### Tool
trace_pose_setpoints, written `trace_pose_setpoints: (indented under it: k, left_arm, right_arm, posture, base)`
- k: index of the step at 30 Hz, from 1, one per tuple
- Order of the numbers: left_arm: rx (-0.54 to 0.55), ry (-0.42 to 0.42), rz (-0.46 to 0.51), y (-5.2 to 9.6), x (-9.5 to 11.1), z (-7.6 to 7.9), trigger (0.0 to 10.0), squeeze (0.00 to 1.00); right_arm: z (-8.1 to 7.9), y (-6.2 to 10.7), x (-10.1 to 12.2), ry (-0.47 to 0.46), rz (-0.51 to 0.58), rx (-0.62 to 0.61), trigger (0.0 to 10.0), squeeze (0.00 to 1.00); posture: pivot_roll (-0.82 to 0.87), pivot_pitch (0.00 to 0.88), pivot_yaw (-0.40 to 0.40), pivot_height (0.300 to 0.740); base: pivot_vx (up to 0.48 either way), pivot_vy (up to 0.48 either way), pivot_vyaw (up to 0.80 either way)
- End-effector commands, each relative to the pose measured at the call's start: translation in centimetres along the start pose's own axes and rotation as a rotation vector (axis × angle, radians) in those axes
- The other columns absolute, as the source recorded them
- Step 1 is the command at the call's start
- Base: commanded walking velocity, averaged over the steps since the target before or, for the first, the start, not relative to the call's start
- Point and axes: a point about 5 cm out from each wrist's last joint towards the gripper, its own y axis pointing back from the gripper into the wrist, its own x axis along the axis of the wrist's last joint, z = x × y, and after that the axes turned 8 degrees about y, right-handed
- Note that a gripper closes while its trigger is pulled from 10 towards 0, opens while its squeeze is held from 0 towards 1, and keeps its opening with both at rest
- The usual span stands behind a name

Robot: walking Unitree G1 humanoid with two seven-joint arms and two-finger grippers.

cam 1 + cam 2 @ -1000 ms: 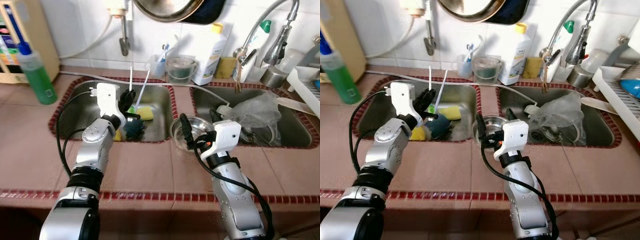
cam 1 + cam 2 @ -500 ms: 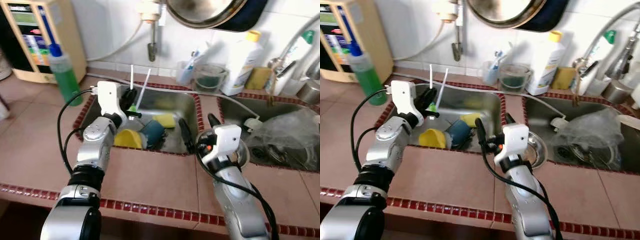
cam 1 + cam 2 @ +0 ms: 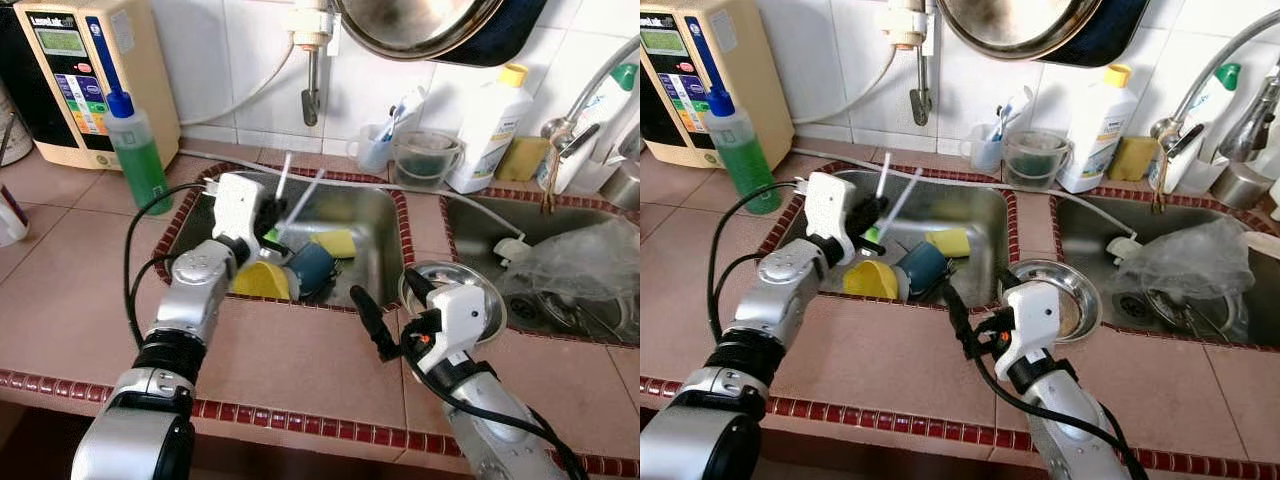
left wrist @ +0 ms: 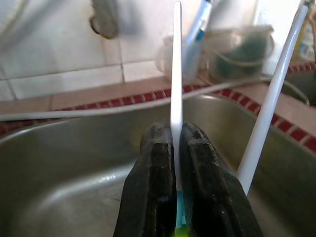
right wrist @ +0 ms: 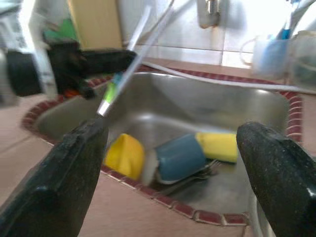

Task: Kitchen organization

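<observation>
Chopsticks (image 3: 890, 195) x2 in left pincer (image 3: 872, 212), over sink (image 3: 985, 215).

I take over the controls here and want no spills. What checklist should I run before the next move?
1. Left end effector grip on the white sticks: shut on one stick, ok.
2. Second stick's hold: it passes beside the fingers, cannot tell.
3. Right end effector: open and holding nothing, ok.
4. Left sink contents: yellow cup, blue cup and sponge lie below the sticks, not ok for a blind drop.
5. Steel bowl on the sink divider: close beside the right arm, not ok.
</observation>
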Motion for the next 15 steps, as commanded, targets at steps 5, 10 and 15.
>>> trace_pose_setpoints:
  k: [5,10,15]
  left_arm:
    - [-0.026,-0.02,-0.058,-0.1,-0.7,0.4,10.0,0.0]
    - [-0.026,-0.041,-0.089,-0.1,-1.1,0.4,10.0,0.0]
    - [-0.024,-0.047,-0.118,-0.1,-1.5,0.3,10.0,0.3]
  right_arm:
    - [-0.8,0.7,0.8,-0.045,-0.01,0.071,10.0,0.0]
    - [-1.0,1.1,1.2,-0.077,-0.014,0.092,10.0,0.0]
    - [-0.7,1.3,1.6,-0.111,-0.011,0.093,10.0,0.0]
  posture:
    - [-0.08,0.023,0.001,0.74]
    - [-0.08,0.028,0.006,0.74]
    - [-0.08,0.033,0.008,0.74]
  base:
    - [0.0,0.0,0.0]
    - [0.0,0.0,0.0]
    - [0.0,0.0,0.0]
